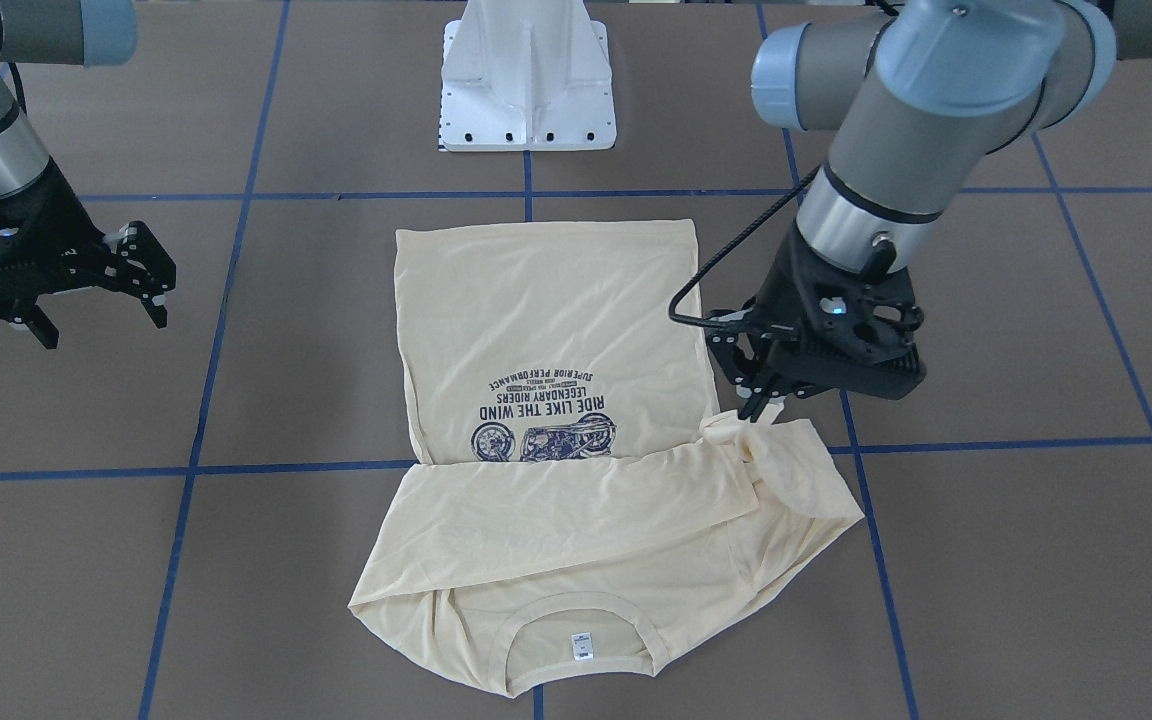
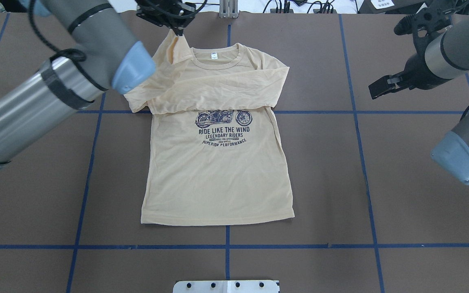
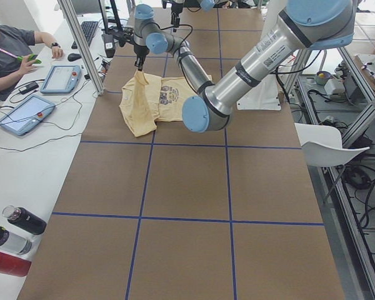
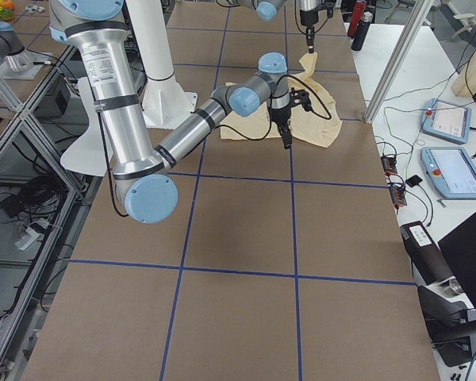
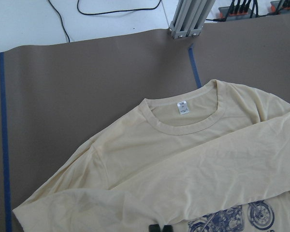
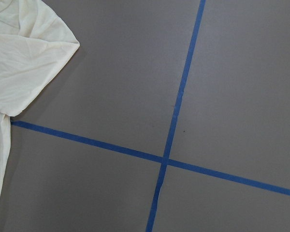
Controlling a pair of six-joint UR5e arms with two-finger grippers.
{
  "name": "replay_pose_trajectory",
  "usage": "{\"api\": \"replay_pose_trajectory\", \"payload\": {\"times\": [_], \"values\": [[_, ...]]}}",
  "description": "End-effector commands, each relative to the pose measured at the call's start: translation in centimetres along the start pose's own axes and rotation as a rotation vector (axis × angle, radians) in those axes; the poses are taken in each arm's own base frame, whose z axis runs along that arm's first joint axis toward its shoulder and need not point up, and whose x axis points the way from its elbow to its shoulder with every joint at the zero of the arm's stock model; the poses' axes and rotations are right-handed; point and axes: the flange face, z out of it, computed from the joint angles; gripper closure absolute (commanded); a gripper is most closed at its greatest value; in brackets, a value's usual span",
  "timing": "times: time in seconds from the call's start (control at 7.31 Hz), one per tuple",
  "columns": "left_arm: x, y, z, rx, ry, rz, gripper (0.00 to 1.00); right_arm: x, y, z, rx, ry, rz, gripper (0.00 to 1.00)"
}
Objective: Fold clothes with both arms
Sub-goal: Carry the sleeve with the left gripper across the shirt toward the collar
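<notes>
- One pale cream-yellow long-sleeved T-shirt [image 2: 218, 179] of thin fabric lay print-up near the middle of the brown table [image 2: 401, 195] taped with blue grid lines, hem toward the robot and collar toward the far edge; one long sleeve [image 2: 214, 89] lay flat across the chest, just above the navy motorcycle print [image 2: 223, 118], seemingly a first fold already made
- Black and two-fingered, the left gripper [image 1: 758, 405] was pinched tight on the raised end of the shirt's other long sleeve; the fabric rose in a small tent to the fingertips, apparently so that this side could be carried over the chest as well
- Silver-grey with light-blue joint caps, the left arm [image 2: 35, 101] reached far across the table, wrist pointing almost straight down beside the collar; its wrist camera looked onto the small white neck label [image 5: 182, 107]
- Over bare table, well apart from the shirt, the right gripper [image 1: 96, 320] hung with fingers spread and nothing between them, judged to be waiting clear of the cloth; the right arm [image 2: 458, 44] was bent back, its wrist tilted toward the garment
</notes>
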Motion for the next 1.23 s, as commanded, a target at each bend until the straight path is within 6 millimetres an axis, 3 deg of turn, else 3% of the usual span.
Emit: {"api": "replay_pose_trajectory", "payload": {"times": [0.0, 0.14, 0.27, 0.41, 0.55, 0.68, 0.82, 1.09], "values": [[9.5, -0.1, 5.5, -0.002, 0.002, -0.093, 1.0, 0.1, -0.1, 0.0, 0.002, 0.002, 0.0, 0.0], [12.1, 0.1, 7.7, 0.015, 0.007, -0.134, 1.0, 0.1, -0.1, 0.1, -0.001, 0.004, 0.003, 0.0], [16.0, 0.7, 9.6, 0.017, 0.01, -0.183, 1.0, 0.1, -0.1, 0.0, 0.001, 0.003, 0.002, 0.0], [17.6, 1.0, 12.0, 0.042, 0.031, -0.224, 1.0, 0.1, -0.1, 0.0, 0.001, 0.003, 0.002, 0.0], [17.4, 0.8, 13.6, 0.098, 0.032, -0.251, 1.0, 0.1, -0.1, 0.1, 0.001, 0.003, 0.002, 0.0], [17.2, 0.9, 14.3, 0.121, 0.045, -0.293, 0.72, -0.1, -0.1, 0.0, 0.001, 0.001, 0.0, 0.0], [16.8, 1.1, 15.4, 0.121, 0.047, -0.299, 0.02, -0.2, -0.2, 0.0, 0.002, 0.001, 0.001, 0.0], [16.7, 0.8, 15.3, 0.138, 0.044, -0.32, 0.0, -0.2, -0.2, -0.1, 0.001, -0.003, 0.001, 0.0]]}}
